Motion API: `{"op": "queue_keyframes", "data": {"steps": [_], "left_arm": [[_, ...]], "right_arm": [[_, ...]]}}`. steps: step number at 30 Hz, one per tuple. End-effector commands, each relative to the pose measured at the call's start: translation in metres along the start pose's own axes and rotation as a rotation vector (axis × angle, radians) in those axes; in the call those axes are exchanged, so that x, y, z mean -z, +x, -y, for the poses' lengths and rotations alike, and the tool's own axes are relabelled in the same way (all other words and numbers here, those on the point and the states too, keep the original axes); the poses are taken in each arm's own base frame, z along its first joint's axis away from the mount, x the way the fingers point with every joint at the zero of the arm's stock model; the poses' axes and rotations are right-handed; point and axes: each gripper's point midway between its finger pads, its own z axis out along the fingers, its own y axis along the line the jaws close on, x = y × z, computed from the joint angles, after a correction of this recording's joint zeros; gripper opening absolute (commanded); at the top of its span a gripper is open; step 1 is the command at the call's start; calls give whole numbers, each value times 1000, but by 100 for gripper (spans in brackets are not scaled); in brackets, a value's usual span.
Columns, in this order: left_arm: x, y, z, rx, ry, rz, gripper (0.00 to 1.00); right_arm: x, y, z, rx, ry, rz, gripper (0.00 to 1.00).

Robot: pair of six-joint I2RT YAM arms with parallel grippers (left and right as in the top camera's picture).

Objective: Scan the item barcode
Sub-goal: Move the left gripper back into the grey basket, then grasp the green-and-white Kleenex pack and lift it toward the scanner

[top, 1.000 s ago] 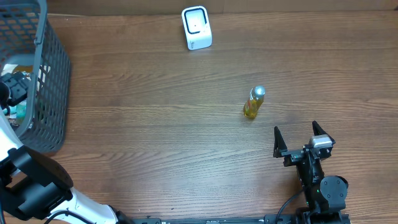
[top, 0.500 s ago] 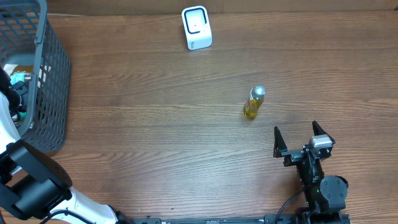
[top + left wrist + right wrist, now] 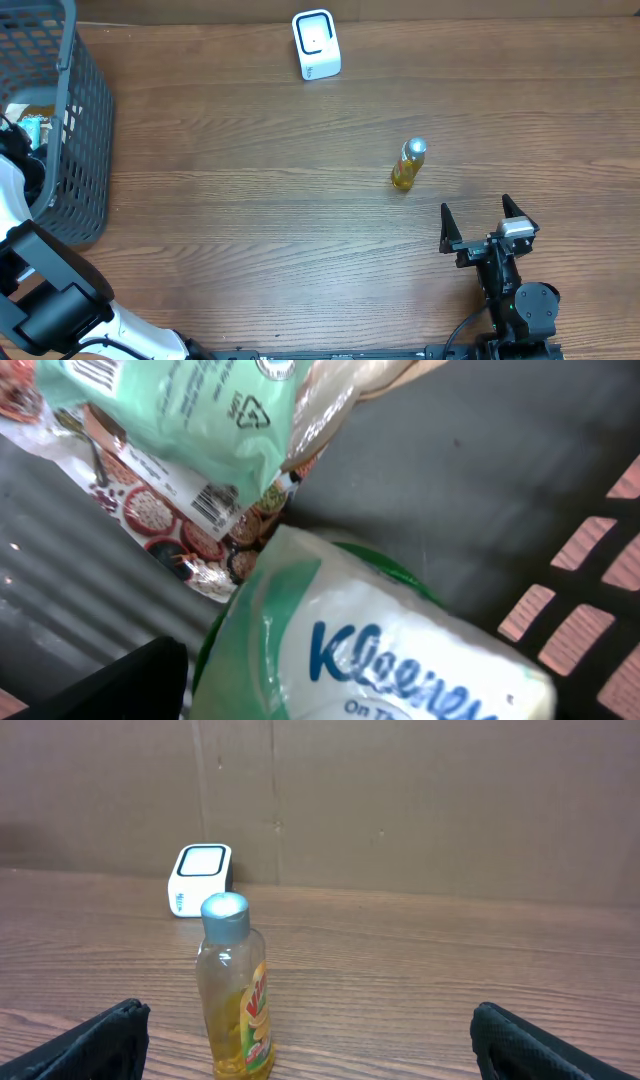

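Left gripper (image 3: pixel 26 158) dipped lower, Kleenex pack (image 3: pixel 400 650) just beneath

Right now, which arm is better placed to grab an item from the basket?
Left. The left tool is inside the basket, over the Kleenex pack; the right tool sits open across the table by the yellow bottle.

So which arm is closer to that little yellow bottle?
Right. The right arm sits close to the bottle, jaws open toward it; the left arm is far across the table, reaching into the basket.
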Motion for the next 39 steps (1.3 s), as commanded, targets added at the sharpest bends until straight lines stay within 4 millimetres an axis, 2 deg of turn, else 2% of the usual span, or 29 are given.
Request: {"op": "queue_keyframes", "data": {"steps": [1, 6, 10, 16, 20, 23, 24, 30, 34, 39], "left_arm": [[-13, 14, 8, -32, 35, -50, 88], [-20, 18, 8, -31, 34, -67, 83], [-21, 17, 8, -31, 34, -64, 62], [-18, 13, 7, -32, 28, -52, 52], [-4, -4, 6, -34, 17, -11, 50], [18, -26, 7, -35, 18, 36, 49], [27, -33, 8, -36, 19, 51, 46], [95, -82, 13, -35, 26, 191, 38], [141, -104, 22, 8, 72, 273, 36], [199, -121, 41, 25, 183, 374, 36]], "right_arm": [[-1, 4, 0, 0, 0, -7, 100], [-1, 4, 0, 0, 0, -7, 100], [-1, 4, 0, 0, 0, -7, 100], [-1, 4, 0, 0, 0, -7, 100], [-1, 4, 0, 0, 0, -7, 100], [-1, 4, 0, 0, 0, -7, 100], [-1, 4, 0, 0, 0, -7, 100], [-1, 4, 0, 0, 0, -7, 100], [-1, 4, 0, 0, 0, -7, 100], [-1, 4, 0, 0, 0, -7, 100]]}}
